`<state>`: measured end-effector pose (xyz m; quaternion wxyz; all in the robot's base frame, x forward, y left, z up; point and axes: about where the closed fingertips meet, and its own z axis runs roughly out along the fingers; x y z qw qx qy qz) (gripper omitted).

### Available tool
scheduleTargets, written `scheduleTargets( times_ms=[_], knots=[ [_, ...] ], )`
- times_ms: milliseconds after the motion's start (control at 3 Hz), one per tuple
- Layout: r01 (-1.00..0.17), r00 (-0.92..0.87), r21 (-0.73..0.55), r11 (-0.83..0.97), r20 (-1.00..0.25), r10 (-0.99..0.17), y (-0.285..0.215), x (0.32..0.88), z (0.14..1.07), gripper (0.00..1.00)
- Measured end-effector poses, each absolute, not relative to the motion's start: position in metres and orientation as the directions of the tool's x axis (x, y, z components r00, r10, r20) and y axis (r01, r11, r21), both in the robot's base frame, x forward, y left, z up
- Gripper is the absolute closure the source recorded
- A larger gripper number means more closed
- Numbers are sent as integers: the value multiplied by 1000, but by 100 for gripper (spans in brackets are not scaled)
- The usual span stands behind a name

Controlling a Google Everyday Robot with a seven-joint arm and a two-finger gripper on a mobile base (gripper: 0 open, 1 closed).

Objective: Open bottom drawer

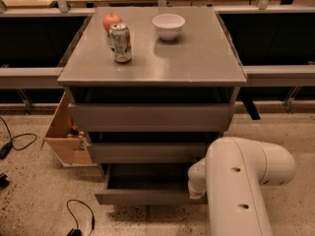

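Jutting open, bottom drawer (142,196), shallow grey tray, plain front, end effector (196,191) at right end, state unclear.
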<state>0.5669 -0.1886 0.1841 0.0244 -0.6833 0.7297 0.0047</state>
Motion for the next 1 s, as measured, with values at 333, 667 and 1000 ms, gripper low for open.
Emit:
scheduleTargets(
  times_ms=[333, 667, 1000],
  knots=[
    [-997, -65, -26, 66, -42, -997, -187, 568, 188, 100],
    [-997, -71, 16, 71, -36, -997, -196, 546, 186, 100],
    [-997, -71, 16, 71, -36, -997, -194, 546, 187, 100]
  ],
)
